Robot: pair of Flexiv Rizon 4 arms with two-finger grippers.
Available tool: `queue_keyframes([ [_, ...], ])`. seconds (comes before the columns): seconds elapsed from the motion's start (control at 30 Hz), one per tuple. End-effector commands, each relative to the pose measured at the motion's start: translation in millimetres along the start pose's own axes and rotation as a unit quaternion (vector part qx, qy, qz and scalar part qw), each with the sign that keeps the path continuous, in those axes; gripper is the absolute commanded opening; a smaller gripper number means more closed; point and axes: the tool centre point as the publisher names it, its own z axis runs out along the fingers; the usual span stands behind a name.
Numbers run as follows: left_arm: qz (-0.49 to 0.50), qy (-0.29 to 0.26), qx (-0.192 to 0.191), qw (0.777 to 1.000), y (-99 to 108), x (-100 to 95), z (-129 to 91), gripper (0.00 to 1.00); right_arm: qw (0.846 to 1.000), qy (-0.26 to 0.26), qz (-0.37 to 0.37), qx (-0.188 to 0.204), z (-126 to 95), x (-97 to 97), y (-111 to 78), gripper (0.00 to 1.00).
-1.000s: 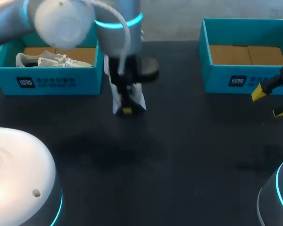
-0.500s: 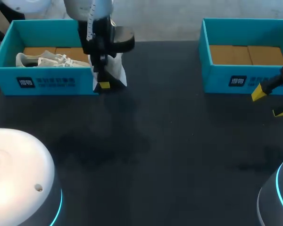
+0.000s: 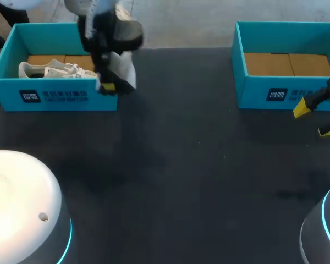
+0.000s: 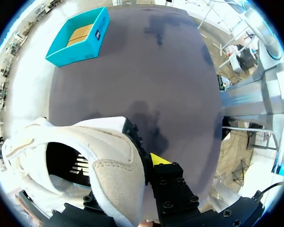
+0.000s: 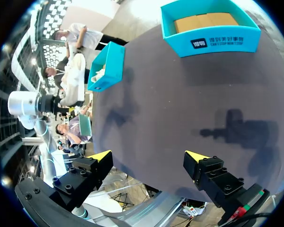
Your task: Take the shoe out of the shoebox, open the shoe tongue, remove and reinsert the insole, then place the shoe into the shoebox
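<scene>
One shoe hangs pinched in our left gripper over the upper-left box; we think only dropping it in is left. Our right gripper is spread apart.

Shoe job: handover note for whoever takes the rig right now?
Left gripper: shut on the shoe at its collar, held up at the right end of the left shoebox, where a second shoe lies.
Right gripper: open, empty, by the right shoebox, which holds no shoe.
Done: shoe is out; an insole shows inside it.
To do: set the shoe into a shoebox; whether the insole steps are done, cannot tell.
</scene>
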Motion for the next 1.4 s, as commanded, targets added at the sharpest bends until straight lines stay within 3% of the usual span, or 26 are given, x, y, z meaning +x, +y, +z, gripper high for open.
queue_keyframes([
  [0.03,0.006,0.004,0.017,1.000,44.1,-17.0,-20.7,0.00,1.000,-0.001,0.001,0.000,0.9,0.1,-0.1,1.00],
  [0.23,0.011,0.010,0.034,0.999,89.0,-43.7,-33.7,0.00,1.000,-0.001,0.001,0.000,0.9,0.1,-0.1,1.00],
  [0.43,0.005,0.013,0.031,0.999,132.6,-72.0,-32.7,0.00,1.000,-0.001,0.001,0.000,0.9,0.1,-0.1,1.00],
  [0.6,0.000,0.008,0.017,1.000,157.7,-88.8,-30.6,0.00,1.000,-0.001,0.001,0.000,0.9,0.1,-0.1,1.00],
  [0.83,-0.016,0.014,0.014,1.000,192.9,-126.4,-30.1,0.00,1.000,-0.001,0.001,0.000,0.9,0.1,-0.1,1.00],
  [1.1,0.010,0.023,0.000,1.000,223.1,-162.0,-29.3,0.00,1.000,-0.001,0.001,0.000,0.9,0.1,-0.1,1.00],
  [1.4,0.010,0.023,0.000,1.000,223.1,-162.0,-29.3,0.00,1.000,-0.001,0.001,0.000,0.9,0.1,-0.1,1.00],
])
